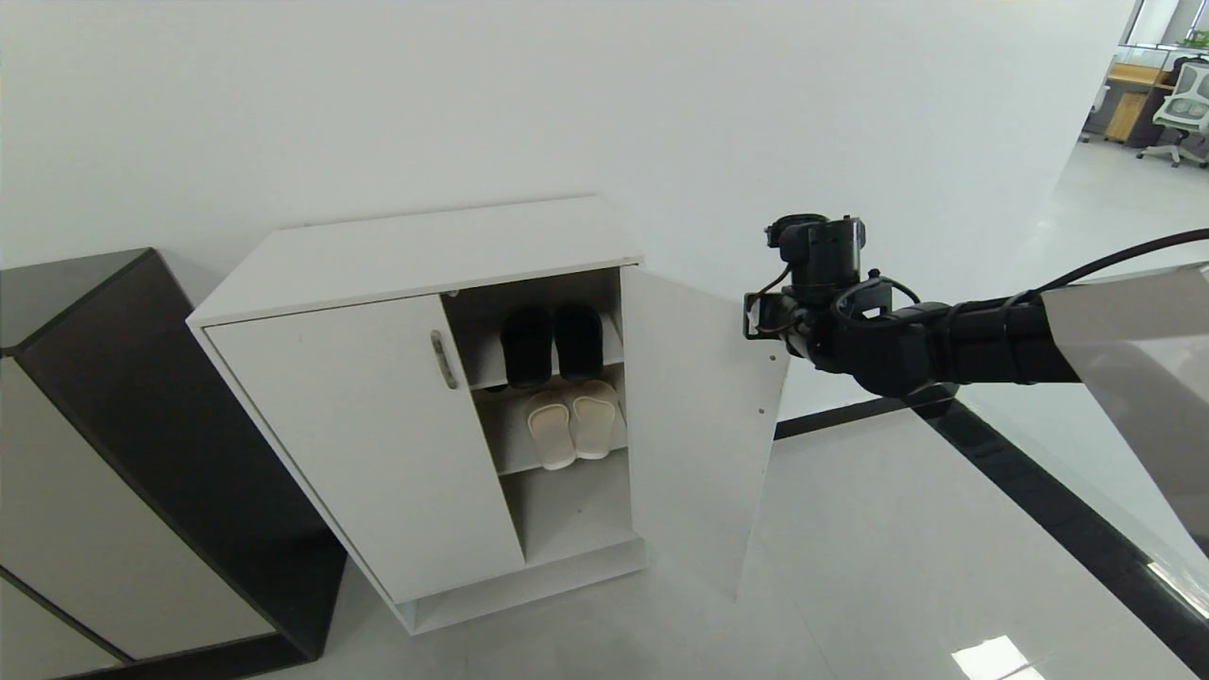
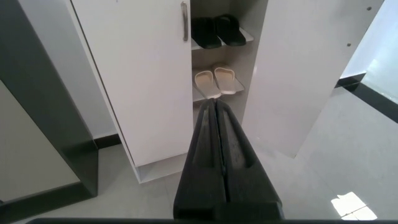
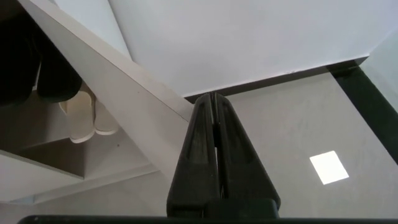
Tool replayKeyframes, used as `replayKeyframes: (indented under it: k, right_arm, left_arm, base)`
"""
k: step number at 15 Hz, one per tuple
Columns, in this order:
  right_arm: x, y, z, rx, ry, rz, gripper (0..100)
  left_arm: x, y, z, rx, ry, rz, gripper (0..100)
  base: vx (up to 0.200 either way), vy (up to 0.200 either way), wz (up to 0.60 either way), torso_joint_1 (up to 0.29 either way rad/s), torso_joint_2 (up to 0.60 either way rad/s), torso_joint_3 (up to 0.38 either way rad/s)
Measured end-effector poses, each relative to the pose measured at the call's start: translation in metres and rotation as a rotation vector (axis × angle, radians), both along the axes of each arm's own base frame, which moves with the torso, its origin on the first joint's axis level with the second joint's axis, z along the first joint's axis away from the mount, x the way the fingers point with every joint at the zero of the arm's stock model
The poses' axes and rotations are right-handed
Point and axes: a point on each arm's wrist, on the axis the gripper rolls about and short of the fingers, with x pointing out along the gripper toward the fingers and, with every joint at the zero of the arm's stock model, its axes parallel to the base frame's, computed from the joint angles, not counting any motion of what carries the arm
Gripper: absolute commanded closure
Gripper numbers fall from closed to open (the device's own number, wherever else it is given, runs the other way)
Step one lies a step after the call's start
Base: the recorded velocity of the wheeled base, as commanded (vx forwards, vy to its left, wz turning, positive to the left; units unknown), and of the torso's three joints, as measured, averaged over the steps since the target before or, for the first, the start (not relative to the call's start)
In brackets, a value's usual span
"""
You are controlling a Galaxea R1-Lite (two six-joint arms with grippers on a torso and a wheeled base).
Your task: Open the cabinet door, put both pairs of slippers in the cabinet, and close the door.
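Two pairs already sit inside the cabinet (image 1: 416,255): black slippers (image 1: 553,345) on the top shelf (image 1: 612,348), beige slippers (image 1: 571,425) at their 6 o'clock on the middle shelf (image 1: 506,442). We hold the right end effector (image 3: 214,96) clenched and empty just beside the open door (image 1: 699,425), at its 2 o'clock corner, seemingly so a push can swing it shut. Our left end effector (image 2: 216,102), likewise clenched on nothing, faces the shelves, clear of the door's path.

End effectors (image 2: 216,102) (image 3: 214,96) apparently closed

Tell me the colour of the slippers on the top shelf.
The top-shelf slippers are black; the head view shows them best.
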Motion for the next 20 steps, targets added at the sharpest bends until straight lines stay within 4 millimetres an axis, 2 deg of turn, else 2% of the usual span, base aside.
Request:
replayKeyframes:
  k: [2,5,11,14,18,20]
  right_arm:
    - [-0.004,0.005,-0.002,-0.004,0.007,0.014,100]
    - [-0.023,0.017,-0.002,-0.016,0.027,0.056,100]
    - [-0.092,0.051,0.007,-0.017,0.031,0.207,100]
    - [-0.113,0.047,0.01,-0.023,-0.003,0.258,100]
    - [-0.114,0.032,0.006,-0.046,-0.004,0.242,100]
    - [-0.115,0.03,0.003,-0.046,-0.004,0.24,100]
  left_arm:
    - [0.0,0.0,0.0,0.0,0.0,0.0,100]
    - [0.0,0.0,0.0,0.0,0.0,0.0,100]
    - [0.0,0.0,0.0,0.0,0.0,0.0,100]
    - [0.0,0.0,0.0,0.0,0.0,0.0,100]
    - [0.0,0.0,0.0,0.0,0.0,0.0,100]
    - [0.0,0.0,0.0,0.0,0.0,0.0,100]
  base:
    - [0.0,0.0,0.0,0.0,0.0,0.0]
    - [0.0,0.0,0.0,0.0,0.0,0.0]
    - [0.0,0.0,0.0,0.0,0.0,0.0]
    - [0.0,0.0,0.0,0.0,0.0,0.0]
    - [0.0,0.0,0.0,0.0,0.0,0.0]
    - [0.0,0.0,0.6,0.002,0.0,-0.002]
